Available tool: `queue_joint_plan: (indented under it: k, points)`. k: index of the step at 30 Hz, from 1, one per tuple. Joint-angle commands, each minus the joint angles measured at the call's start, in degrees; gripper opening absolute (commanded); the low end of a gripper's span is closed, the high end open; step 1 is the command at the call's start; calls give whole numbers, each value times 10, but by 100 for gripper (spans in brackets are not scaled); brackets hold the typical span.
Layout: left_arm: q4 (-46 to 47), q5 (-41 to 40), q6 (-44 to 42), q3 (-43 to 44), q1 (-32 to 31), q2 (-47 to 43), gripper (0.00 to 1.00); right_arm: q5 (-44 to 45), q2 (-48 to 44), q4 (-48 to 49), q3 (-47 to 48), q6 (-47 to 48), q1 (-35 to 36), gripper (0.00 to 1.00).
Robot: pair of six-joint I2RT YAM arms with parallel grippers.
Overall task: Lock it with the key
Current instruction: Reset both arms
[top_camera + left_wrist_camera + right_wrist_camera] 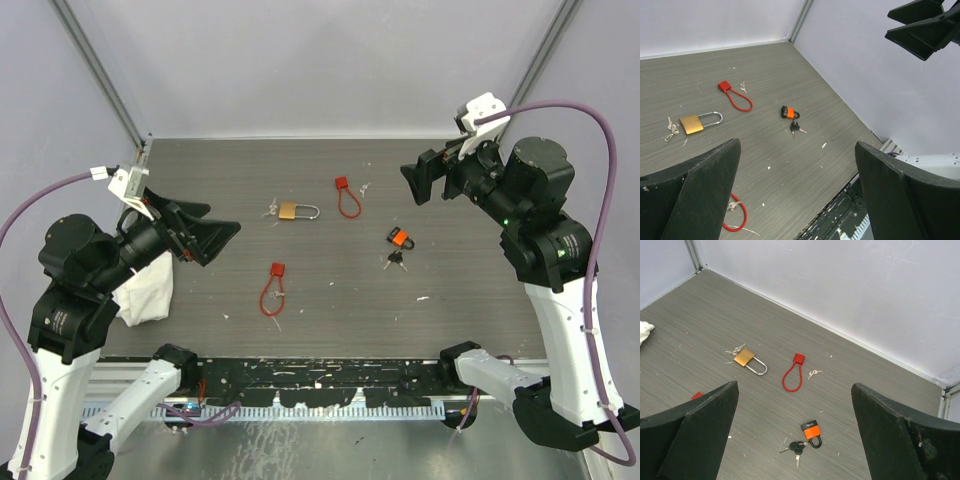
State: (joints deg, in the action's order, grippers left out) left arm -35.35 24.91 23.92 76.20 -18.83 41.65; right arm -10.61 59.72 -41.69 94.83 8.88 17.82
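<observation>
left gripper (224,219): jaws spread wide, nothing held; hovers over table (470,300) left side, by white cloth (146,292) | right gripper (411,186): jaws wide, empty; raised at far right | key (394,261): dark-headed bunch flat on table, right of centre; just beside orange padlock (401,238), on its near side | brass padlock (297,211): mid-table, well apart

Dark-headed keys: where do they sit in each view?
Top external: dark-headed keys right of centre, just below the orange padlock.
Left wrist: keys mid-frame, just below the padlock.
Right wrist: keys bottom centre, lower left of the padlock.
Shared landmark: the orange padlock beside them.
</observation>
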Motion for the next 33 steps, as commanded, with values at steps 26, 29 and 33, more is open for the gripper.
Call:
queue_joint_plan:
  k: [26,29,33]
  points:
    - [46,7,-21,-23,2,3,98,11,-10,30,-5,-4,-11,100]
    - [54,12,-15,-27,2,1,98,8,-10,30,-7,-4,-11,100]
    - [56,12,-12,-32,3,-1,98,14,-9,31,-7,-2,-11,100]
